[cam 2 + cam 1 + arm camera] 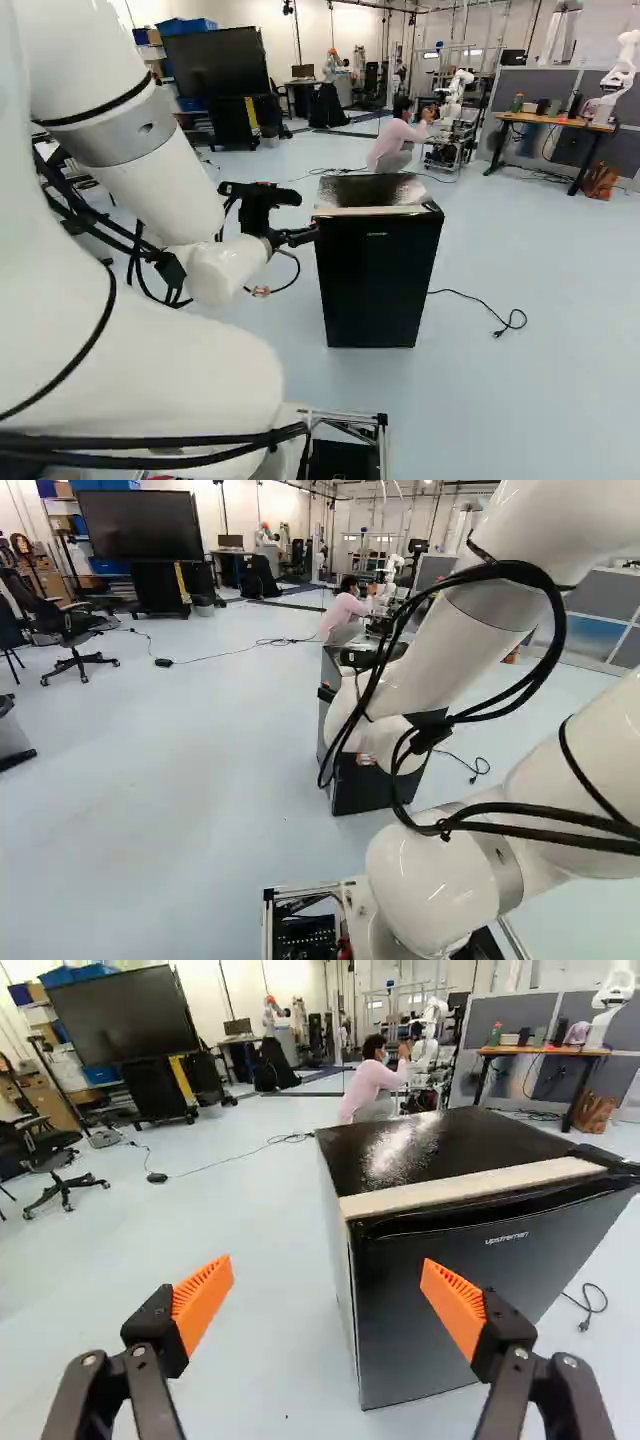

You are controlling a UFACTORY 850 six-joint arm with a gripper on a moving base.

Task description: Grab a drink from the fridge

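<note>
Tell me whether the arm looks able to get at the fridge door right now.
Likely yes: the jaws stand open near the fridge door, which looks shut, and nothing visible blocks the way.

The small black fridge (380,285) (glossy on top, with a pale strip along its front edge) stands upright on the pale floor (520,400), just right of the middle of the right base view, its dark, flat door closed.
</note>
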